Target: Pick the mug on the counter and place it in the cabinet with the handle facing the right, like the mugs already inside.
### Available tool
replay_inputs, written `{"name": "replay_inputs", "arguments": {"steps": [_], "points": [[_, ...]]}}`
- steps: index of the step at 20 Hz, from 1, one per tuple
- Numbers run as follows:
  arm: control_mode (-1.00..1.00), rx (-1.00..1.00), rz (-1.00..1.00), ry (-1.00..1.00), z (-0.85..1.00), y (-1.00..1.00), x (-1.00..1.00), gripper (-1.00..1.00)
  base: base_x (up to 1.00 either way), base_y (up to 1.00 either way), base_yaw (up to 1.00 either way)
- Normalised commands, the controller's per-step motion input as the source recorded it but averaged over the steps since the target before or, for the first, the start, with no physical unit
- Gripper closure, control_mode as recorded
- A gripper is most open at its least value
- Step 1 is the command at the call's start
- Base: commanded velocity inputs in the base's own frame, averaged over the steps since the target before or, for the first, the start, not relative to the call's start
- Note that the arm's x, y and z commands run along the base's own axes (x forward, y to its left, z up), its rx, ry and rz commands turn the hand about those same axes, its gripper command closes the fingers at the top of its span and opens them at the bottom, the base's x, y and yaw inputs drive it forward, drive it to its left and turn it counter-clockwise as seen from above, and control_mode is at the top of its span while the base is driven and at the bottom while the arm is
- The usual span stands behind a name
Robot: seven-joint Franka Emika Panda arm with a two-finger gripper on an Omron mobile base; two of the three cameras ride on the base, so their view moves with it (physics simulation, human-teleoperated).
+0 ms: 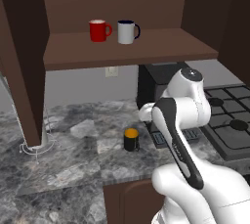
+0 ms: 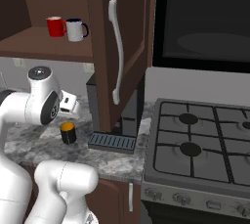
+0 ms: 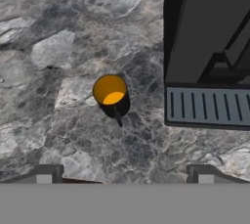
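Mug point(image 3: 112, 96) stands near coffee machine point(image 3: 210, 47), apparently apart.

The white arm point(image 1: 183, 135) rises from the lower right of the left base view, a bulky base link at the bottom edge, then a dark-trimmed link sloping up toward the frame's middle right, ending in a rounded joint with a grey cap near the upper right centre. In the right base view the same arm point(image 2: 34, 120) fills the left side — elbow joint at mid-left, the hand pointing right and slightly down. In the hand view the gripper point(image 3: 124, 171) shows two small finger tips point(image 3: 46, 173) low in the frame, set wide apart — jaws fully spread, nothing between them.
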Motion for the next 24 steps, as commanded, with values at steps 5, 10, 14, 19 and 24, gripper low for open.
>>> {"name": "replay_inputs", "arguments": {"steps": [5, 10, 14, 19, 24], "points": [[-1.00, -0.01, 0.04, -0.06, -0.18, 0.12, 0.00, -1.00, 0.00, 0.00, 0.00], [-1.00, 0.00, 0.07, -0.09, -0.18, 0.08, 0.00, -1.00, 0.00, 0.00, 0.00], [-1.00, 0.00, 0.03, -0.03, -0.13, 0.01, 0.00, -1.00, 0.00, 0.00, 0.00], [-1.00, 0.00, 0.00, 0.00, -0.09, 0.00, 0.00, -1.00, 0.00, 0.00, 0.00], [-1.00, 0.00, 0.00, 0.00, -0.12, 0.00, 0.01, -1.00, 0.00, 0.00, 0.00]]}}
